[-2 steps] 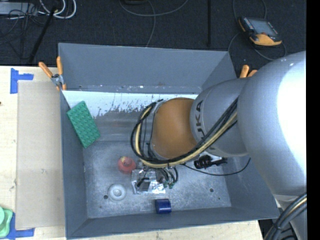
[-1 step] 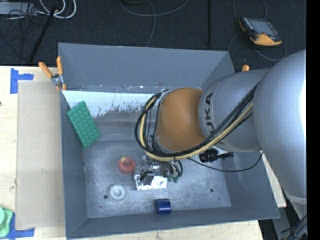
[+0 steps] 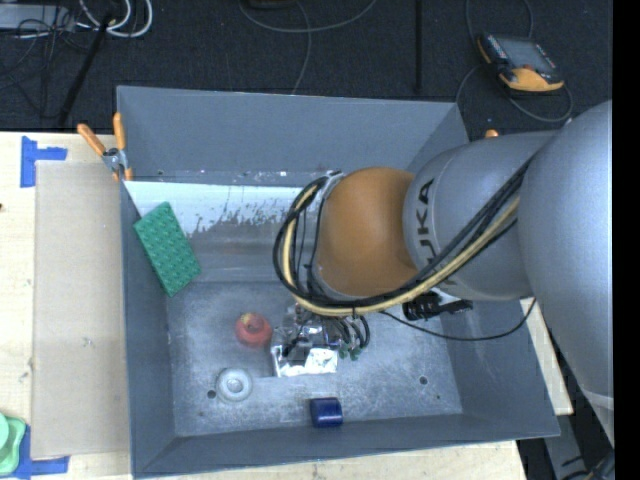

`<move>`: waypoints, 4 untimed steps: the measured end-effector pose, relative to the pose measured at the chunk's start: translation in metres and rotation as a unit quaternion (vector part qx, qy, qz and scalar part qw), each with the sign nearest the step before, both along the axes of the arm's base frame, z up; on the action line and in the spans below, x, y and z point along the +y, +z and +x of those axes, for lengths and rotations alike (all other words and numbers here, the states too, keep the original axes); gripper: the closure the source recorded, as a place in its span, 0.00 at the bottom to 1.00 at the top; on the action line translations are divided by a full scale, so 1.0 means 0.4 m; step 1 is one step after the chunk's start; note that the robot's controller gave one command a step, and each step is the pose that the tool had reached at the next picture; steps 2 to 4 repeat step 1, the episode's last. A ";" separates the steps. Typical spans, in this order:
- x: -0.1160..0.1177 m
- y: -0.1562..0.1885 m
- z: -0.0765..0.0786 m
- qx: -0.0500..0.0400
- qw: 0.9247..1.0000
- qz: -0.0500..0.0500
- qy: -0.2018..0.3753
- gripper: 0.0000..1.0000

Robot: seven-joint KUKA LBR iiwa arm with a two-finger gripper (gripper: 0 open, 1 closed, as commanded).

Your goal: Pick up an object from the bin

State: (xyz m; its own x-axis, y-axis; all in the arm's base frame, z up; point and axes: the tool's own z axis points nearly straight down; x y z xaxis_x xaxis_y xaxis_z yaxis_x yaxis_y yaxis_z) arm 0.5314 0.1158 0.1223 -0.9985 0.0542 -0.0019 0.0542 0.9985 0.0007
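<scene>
Small white thing (image 3: 318, 362) | seen on the bin (image 3: 150, 388) floor, toward the middle of the front edge, beneath the end effector (image 3: 298, 346) | end-effector state could not be told | risk judged: red lump (image 3: 252, 329) just beside might be knocked or caught instead if descent were off-centre

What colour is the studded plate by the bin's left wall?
The plate is green, camera view.
</scene>
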 end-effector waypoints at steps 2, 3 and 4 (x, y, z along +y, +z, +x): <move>-0.001 0.056 0.002 0.000 1.000 0.000 -0.001 1.00; -0.001 0.056 0.002 0.000 1.000 0.000 -0.001 1.00; -0.001 0.056 0.002 0.000 1.000 0.000 -0.001 1.00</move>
